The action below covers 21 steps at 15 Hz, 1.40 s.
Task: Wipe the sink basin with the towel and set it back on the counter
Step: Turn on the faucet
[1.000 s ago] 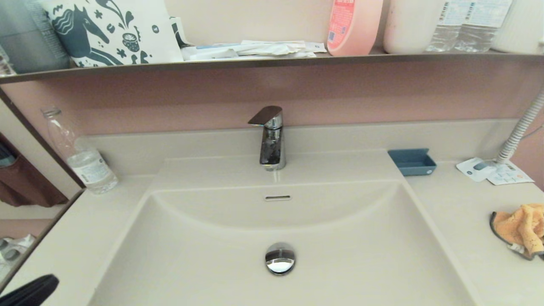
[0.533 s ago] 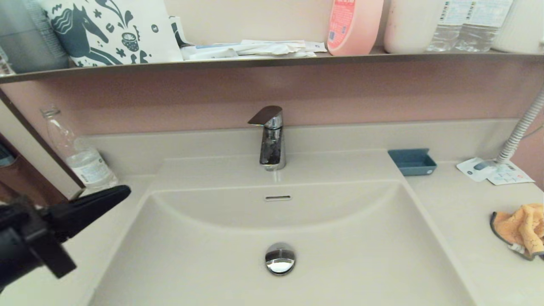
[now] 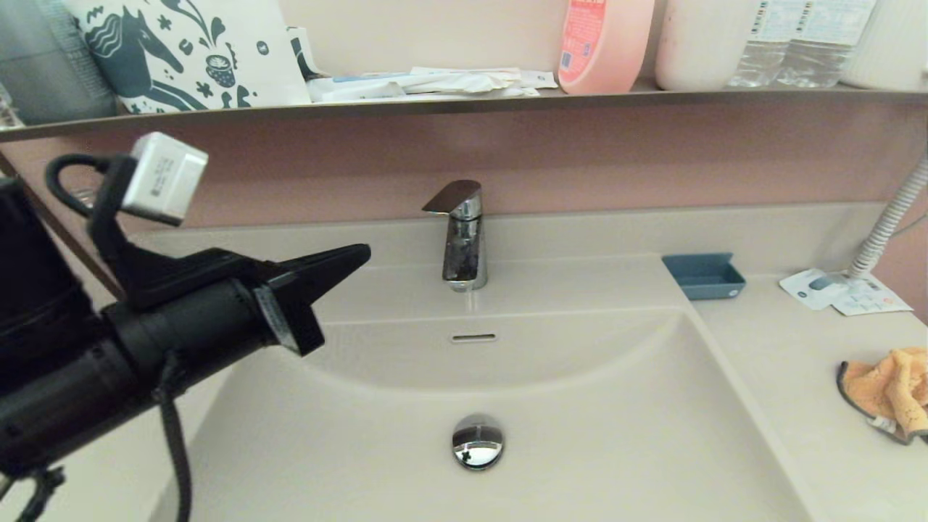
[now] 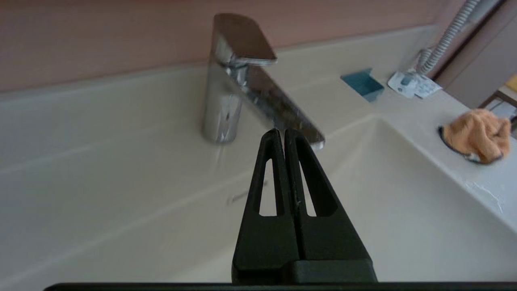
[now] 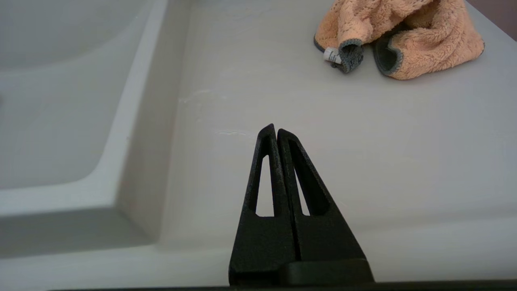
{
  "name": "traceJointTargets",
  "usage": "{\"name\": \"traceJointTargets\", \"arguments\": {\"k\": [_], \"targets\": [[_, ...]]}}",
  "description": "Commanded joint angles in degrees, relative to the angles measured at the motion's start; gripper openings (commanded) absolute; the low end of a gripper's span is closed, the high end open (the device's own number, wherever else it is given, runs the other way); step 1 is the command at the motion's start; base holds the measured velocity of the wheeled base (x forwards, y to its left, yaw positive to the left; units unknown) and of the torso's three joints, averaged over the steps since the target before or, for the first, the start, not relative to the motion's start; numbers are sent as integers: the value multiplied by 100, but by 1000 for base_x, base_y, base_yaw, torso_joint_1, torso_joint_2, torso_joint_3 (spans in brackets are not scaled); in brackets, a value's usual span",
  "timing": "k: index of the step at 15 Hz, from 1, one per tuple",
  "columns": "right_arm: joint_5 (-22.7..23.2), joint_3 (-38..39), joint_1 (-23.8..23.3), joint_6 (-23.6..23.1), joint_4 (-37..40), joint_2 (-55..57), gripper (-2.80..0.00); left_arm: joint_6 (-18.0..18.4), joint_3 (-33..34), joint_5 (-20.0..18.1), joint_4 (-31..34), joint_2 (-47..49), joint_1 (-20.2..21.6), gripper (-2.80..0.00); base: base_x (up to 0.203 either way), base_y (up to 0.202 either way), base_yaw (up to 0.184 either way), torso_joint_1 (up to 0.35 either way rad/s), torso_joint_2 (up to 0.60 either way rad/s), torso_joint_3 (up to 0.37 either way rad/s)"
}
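The cream sink basin [image 3: 580,435] with its chrome drain plug [image 3: 478,441] fills the middle of the head view. The orange towel [image 3: 888,390] lies crumpled on the counter [image 3: 783,362] at the far right, also seen as the towel [image 4: 474,135] and towel [image 5: 400,36] in the wrist views. My left gripper [image 3: 359,255] is shut and empty, raised over the basin's left rear corner, pointing at the faucet; in its own view the left gripper [image 4: 281,132] sits just before the spout. My right gripper [image 5: 275,130] is shut and empty, low over the counter, short of the towel.
A chrome faucet [image 3: 462,235] stands at the basin's back. A blue soap dish [image 3: 703,275], paper leaflets [image 3: 841,291] and a white hose [image 3: 888,221] are on the right counter. The dark shelf [image 3: 464,105] above holds bottles and a printed bag.
My left arm has swung up from the lower left corner and rightward across the basin's left side toward the faucet. The towel has not moved.
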Motion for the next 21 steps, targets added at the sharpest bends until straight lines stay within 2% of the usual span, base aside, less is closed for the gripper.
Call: {"name": "traceJointTargets", "arguments": {"k": [1,5,7,14,17,21], "targets": [[0,0,1,0,7,2,-280,0,-242,83,-157,680,-156,-280,0,0,0,0,0,0],[0,0,1,0,0,7,-280,367,-611,203,-272,1315,-154,-280,0,0,0,0,0,0],[0,0,1,0,-1,0,-280,429,-747,236,-279,1514,-173,-280,0,0,0,0,0,0],[0,0,1,0,2,7,-280,432,-1339,244,-288,1897,-76,-280,0,0,0,0,0,0],[0,0,1,0,7,2,-280,418,-1504,279,-710,2178,-164,-280,0,0,0,0,0,0],[0,0,1,0,-1,0,-280,381,-2011,396,-848,2339,-220,-280,0,0,0,0,0,0]]}}
